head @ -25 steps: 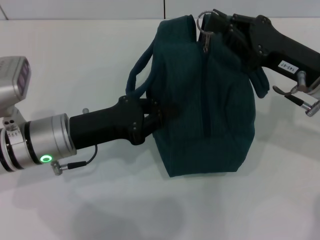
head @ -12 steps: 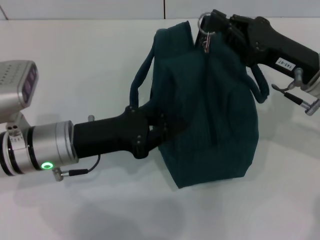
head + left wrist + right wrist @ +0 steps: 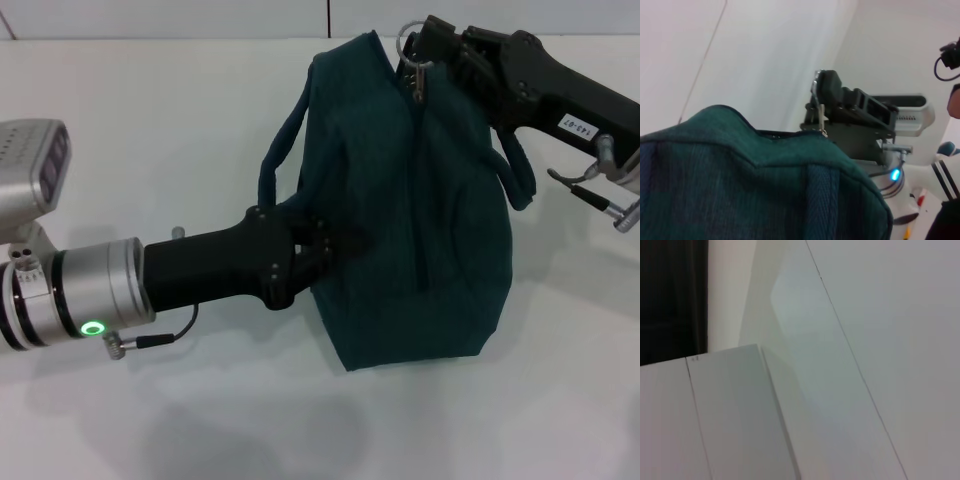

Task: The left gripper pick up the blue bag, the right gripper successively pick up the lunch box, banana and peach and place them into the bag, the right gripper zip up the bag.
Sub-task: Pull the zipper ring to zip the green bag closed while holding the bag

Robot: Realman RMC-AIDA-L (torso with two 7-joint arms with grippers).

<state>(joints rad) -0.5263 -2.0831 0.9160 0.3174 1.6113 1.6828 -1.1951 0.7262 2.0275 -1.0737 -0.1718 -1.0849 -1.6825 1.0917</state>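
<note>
Blue bag [image 3: 415, 200] zipped nearly shut, contents hidden; left claw [image 3: 325, 245] pinching its side, right claw [image 3: 418, 62] pinching ring pull [image 3: 408, 42] — final step apparently finishing.

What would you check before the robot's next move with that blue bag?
1. Left gripper holds the blue bag at its side: ok.
2. Right gripper at the metal ring pull: ok; whether it is pinched, cannot tell.
3. Zipper run shut to the pull's end: ok, from the left wrist view.
4. Lunch box, banana, peach inside: cannot tell, none visible.
5. Bag sits on the white table: ok.
</note>
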